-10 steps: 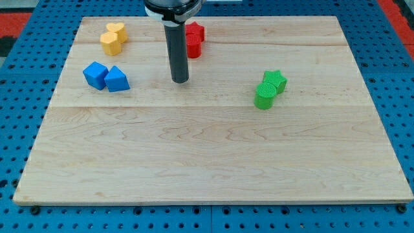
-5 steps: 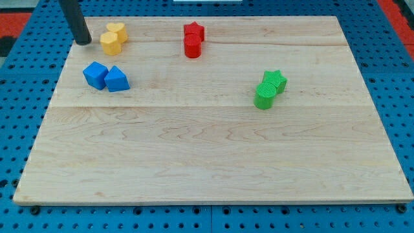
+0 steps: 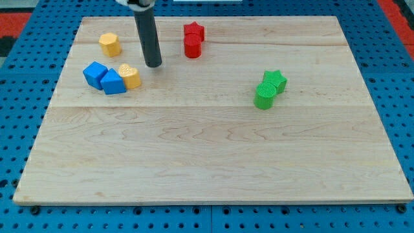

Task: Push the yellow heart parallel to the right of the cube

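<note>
The yellow heart (image 3: pixel 130 76) lies on the wooden board (image 3: pixel 213 149) at the view's upper left, touching the right side of a blue triangular block (image 3: pixel 113 82). The blue cube (image 3: pixel 95 74) sits just left of that block, touching it. My tip (image 3: pixel 154 64) stands a little up and to the right of the yellow heart, apart from it. A yellow hexagonal block (image 3: pixel 109 44) sits alone near the top left.
A red star (image 3: pixel 194 30) and a red cylinder (image 3: pixel 191 47) sit together at the top centre. A green star (image 3: pixel 276 80) and a green cylinder (image 3: pixel 264 96) sit together at the right.
The yellow heart has moved from beside the yellow hexagon down to the right of the blue triangular block. My tip went from the board's upper left edge to right of the heart.
</note>
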You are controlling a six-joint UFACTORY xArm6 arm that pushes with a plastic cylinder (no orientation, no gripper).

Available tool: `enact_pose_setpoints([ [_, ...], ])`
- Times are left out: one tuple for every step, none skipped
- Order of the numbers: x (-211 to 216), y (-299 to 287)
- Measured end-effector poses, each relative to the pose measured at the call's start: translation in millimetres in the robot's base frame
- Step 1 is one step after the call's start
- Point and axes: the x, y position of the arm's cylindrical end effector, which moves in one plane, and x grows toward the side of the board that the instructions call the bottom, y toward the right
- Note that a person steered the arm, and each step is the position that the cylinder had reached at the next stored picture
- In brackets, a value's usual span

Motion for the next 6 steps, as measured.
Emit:
enact_pose_setpoints([
  [3,-55],
  [22,-82],
  [63,-47],
  [76,-43],
  [77,-32],
  [59,0],
])
